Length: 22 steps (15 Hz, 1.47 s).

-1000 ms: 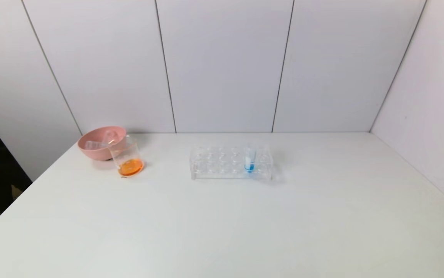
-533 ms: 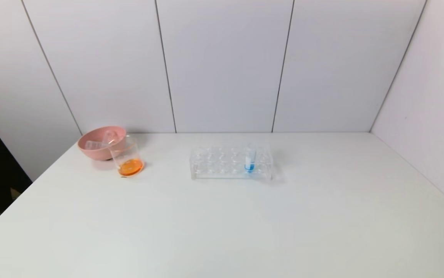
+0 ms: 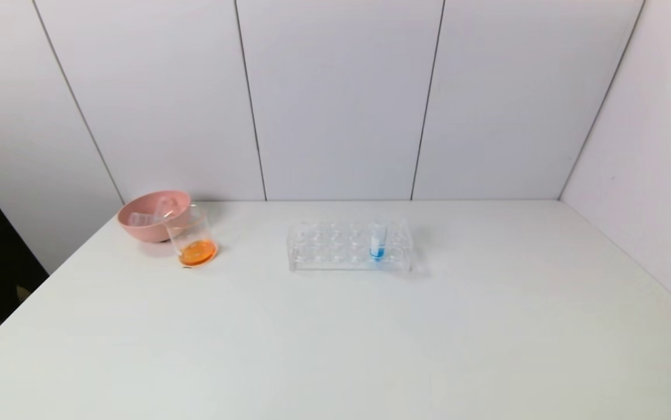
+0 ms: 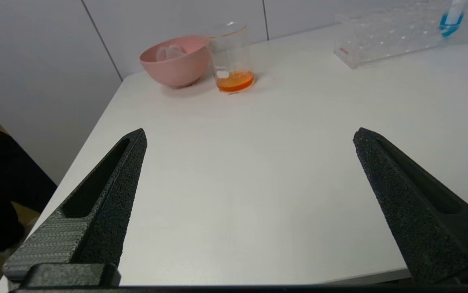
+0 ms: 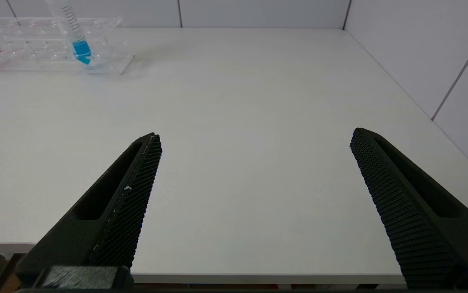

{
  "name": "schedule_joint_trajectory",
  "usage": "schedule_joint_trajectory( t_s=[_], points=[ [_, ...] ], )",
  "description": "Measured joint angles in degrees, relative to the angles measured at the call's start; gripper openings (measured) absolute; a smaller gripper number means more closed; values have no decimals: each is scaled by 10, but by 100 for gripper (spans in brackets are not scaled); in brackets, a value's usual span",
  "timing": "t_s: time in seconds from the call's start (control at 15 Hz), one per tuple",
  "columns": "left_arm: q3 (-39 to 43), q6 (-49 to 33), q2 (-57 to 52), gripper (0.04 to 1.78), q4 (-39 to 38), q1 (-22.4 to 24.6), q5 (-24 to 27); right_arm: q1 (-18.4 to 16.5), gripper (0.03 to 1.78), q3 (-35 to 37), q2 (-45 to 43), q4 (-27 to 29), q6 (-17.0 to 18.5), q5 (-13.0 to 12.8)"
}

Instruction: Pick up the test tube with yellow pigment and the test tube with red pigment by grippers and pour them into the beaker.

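Note:
The clear beaker (image 3: 192, 239) stands at the table's far left with orange liquid in its bottom; it also shows in the left wrist view (image 4: 231, 57). No tube with yellow or red liquid is in view. Clear empty tubes (image 3: 147, 218) lie in the pink bowl (image 3: 148, 227) touching the beaker. My left gripper (image 4: 250, 138) is open and empty, over the table's near left edge. My right gripper (image 5: 256, 140) is open and empty, over the near right edge. Neither gripper shows in the head view.
A clear tube rack (image 3: 350, 246) stands mid-table at the back with one blue-liquid tube (image 3: 377, 240) upright in it; the rack also shows in the right wrist view (image 5: 51, 44). White walls close the back and right sides.

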State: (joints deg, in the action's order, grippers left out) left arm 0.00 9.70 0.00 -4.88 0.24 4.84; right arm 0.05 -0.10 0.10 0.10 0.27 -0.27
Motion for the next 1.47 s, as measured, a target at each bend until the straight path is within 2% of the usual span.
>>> schedule_joint_trajectory(
  t_s=[0.13, 0.27, 1.47],
  points=[
    [0, -6, 0, 178, 41, 0, -12, 0, 170, 0, 0, 0, 0, 0],
    [0, -12, 0, 178, 49, 0, -13, 0, 170, 0, 0, 0, 0, 0],
    [0, -14, 0, 178, 48, 0, -13, 0, 170, 0, 0, 0, 1, 0]
  ],
)
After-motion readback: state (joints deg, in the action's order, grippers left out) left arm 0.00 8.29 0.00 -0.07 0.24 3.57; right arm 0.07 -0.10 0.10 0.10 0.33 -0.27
